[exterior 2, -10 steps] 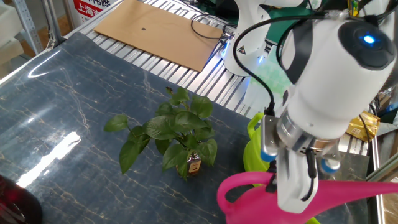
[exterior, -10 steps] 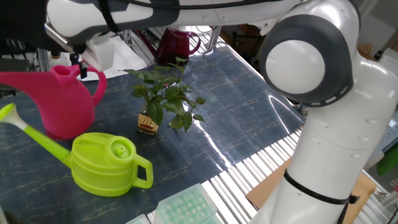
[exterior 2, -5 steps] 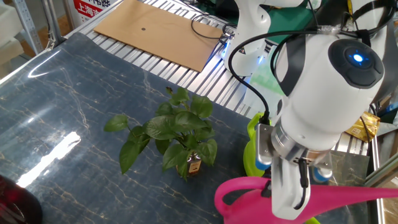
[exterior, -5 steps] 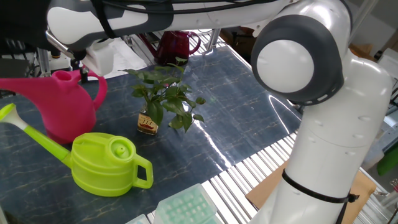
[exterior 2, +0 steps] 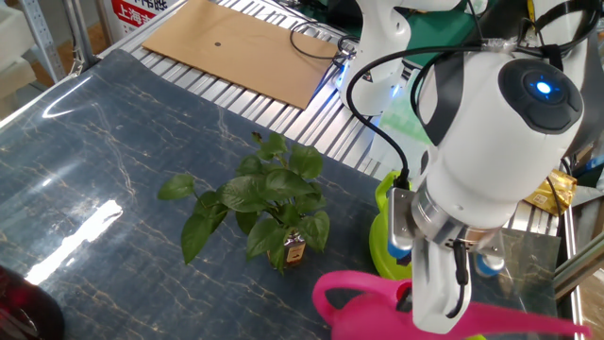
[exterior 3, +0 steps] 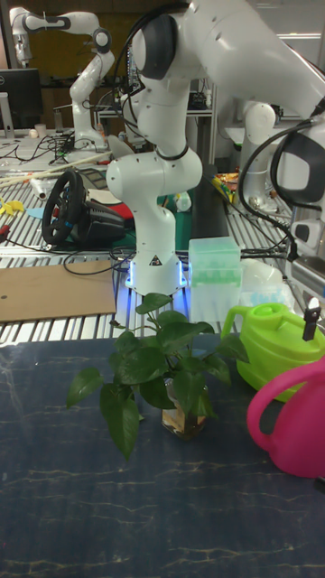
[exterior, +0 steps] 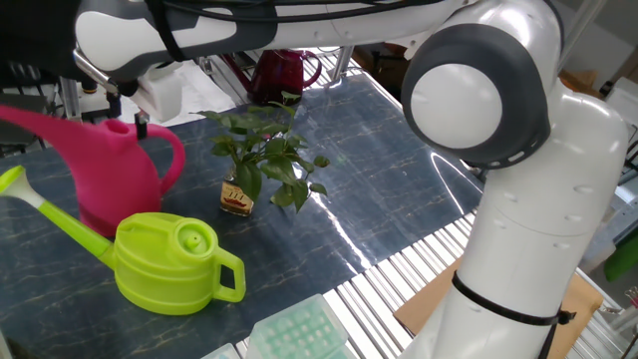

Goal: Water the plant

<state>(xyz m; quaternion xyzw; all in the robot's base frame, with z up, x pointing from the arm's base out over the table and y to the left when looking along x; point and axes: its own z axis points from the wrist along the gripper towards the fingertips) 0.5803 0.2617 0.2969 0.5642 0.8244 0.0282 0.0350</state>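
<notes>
Watering already over: hand [exterior 2: 436, 300] grips pink plastic watering can [exterior: 105, 170] at its top, standing upright on the table beside leafy bottled plant [exterior: 261, 160]; letting go of the can remains.

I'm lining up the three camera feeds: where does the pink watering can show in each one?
One fixed view: pink watering can at left, behind the green watering can.
The other fixed view: bottom right, partly behind the arm.
Tall fixed view: lower right edge, cut off by the frame.
Shared landmark: the plant, beside the pink can in all three.
</notes>
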